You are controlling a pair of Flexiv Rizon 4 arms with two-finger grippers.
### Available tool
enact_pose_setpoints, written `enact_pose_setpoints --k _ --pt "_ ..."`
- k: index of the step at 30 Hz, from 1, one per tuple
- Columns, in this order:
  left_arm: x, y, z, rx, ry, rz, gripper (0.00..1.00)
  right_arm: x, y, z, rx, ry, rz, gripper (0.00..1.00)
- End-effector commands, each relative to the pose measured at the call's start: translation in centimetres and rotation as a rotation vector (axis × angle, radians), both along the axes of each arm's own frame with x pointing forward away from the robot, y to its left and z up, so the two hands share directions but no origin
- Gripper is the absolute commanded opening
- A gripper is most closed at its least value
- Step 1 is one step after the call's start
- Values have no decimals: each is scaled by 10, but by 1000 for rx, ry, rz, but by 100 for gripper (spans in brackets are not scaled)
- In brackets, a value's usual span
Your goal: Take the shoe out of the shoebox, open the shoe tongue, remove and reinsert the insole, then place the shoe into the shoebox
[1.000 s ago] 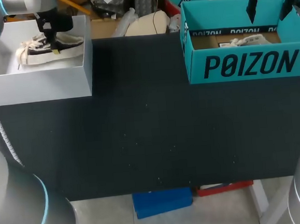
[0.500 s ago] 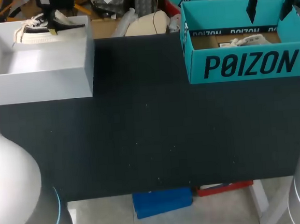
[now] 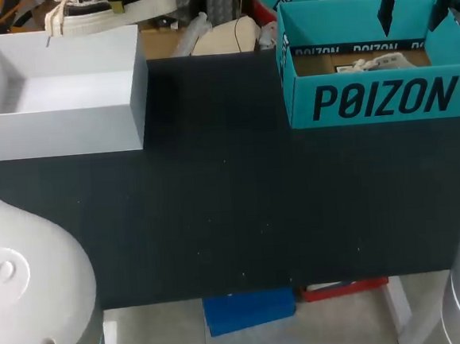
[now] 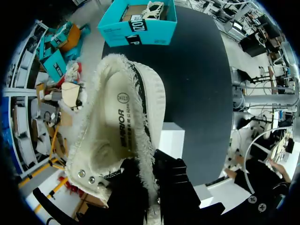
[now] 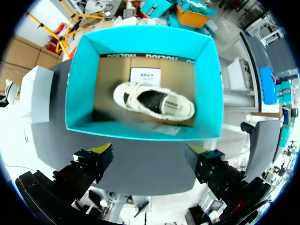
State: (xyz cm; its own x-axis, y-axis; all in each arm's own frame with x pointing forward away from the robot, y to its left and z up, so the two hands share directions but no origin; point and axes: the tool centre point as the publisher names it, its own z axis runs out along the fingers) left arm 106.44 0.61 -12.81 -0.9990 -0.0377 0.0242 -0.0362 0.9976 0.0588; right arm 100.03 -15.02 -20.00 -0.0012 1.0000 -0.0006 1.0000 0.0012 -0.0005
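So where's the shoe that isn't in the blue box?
The shoe hangs in the left gripper, at the head view's top left, just beyond the far rim of the white box.

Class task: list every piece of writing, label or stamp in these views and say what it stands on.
Large black brand word: front wall of the teal shoebox.
Same word, smaller, repeated: its inner back wall.
White label on its floor: too small to read.
Brand word and round stamp, blurred: inside the lifted shoe.
White box: no print.
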Motion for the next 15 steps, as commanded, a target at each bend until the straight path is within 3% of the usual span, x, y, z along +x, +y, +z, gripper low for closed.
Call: enact_pose_setpoints --k 1,6,15 --pt "-179 -51 32 48 -376 13 0 0 0 0 0 0 -1 100" --pt "-235 -94 11 73 -390 27 0 0 0 0 0 0 -1 100" --pt "-286 -132 -42 80 -396 11 0 0 0 0 0 0 -1 100"
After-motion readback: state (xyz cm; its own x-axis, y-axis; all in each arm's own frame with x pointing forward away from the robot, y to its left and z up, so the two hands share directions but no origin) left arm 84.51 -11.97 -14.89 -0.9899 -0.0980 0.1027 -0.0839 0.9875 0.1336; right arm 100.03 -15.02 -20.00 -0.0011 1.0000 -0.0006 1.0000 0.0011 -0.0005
